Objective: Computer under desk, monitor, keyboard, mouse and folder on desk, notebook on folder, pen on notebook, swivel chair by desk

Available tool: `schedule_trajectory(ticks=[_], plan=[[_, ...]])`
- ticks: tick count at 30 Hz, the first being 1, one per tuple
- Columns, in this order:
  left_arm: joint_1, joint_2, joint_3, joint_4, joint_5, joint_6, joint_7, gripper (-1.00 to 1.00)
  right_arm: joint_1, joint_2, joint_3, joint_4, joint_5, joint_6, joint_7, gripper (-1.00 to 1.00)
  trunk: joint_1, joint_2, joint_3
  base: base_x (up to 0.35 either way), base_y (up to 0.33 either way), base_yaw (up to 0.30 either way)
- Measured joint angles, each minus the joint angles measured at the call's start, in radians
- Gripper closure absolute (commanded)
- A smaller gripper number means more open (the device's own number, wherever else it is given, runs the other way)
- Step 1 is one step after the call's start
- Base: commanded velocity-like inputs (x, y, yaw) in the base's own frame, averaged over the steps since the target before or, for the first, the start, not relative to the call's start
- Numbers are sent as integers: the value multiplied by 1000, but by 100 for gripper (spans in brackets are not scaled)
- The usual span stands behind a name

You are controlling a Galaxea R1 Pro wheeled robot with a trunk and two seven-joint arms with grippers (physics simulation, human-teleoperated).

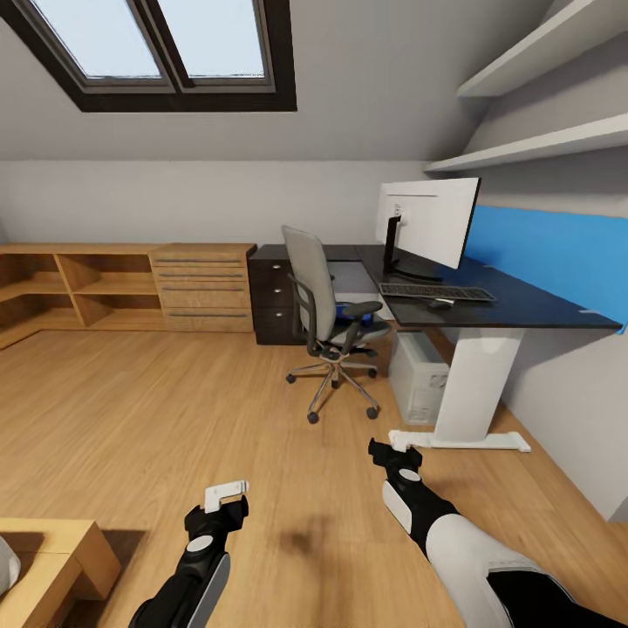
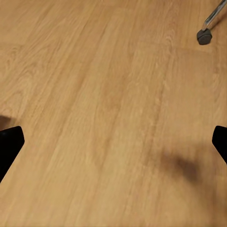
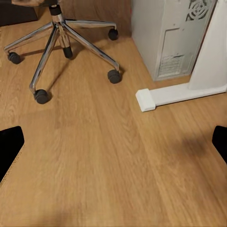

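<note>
No legible writing. One swivel chair (image 1: 331, 323), centre frame, with a blue folder (image 1: 356, 309) on its seat, beside one desk (image 1: 523, 307) at right bearing one monitor (image 1: 429, 222), one keyboard (image 1: 436, 292) and one mouse (image 1: 439, 303); one computer (image 1: 417, 377) stands beneath. Left gripper (image 1: 225, 494) and right gripper (image 1: 399, 445), lower frame, spread wide, hold nothing above the floor (image 1: 174, 419).

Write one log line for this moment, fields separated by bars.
phase: approach | chair: beside desk | folder: on chair seat | computer: under desk | both jaws: open, empty
</note>
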Motion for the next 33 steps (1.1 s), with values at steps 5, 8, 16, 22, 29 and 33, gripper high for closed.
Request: schedule_trajectory(ticks=[5,8,16,22,29,33], plan=[[0,3,0,-1,0,-5,-1,-100,3,0,1,-26,-1,-9,0,-100,0,0,0,79,0,0],[0,5,0,0,-1,-7,-3,-100,4,4,4,-27,-2,-26,12,-100,-1,0,0,307,0,0],[0,4,-3,17,-2,-9,-7,-100,9,4,4,-22,1,-32,36,-100,-1,0,0,319,0,0],[0,4,-4,16,-1,-12,-8,-100,11,2,5,-6,6,-96,36,-100,-1,0,0,319,0,0],[69,3,-34,-188,-1,-57,-4,-100,10,5,42,21,48,-146,33,-100,-1,0,0,285,0,0],[198,8,-54,-336,-3,-54,-2,-100,0,2,46,21,55,-114,31,-100,-1,0,0,270,0,0]])
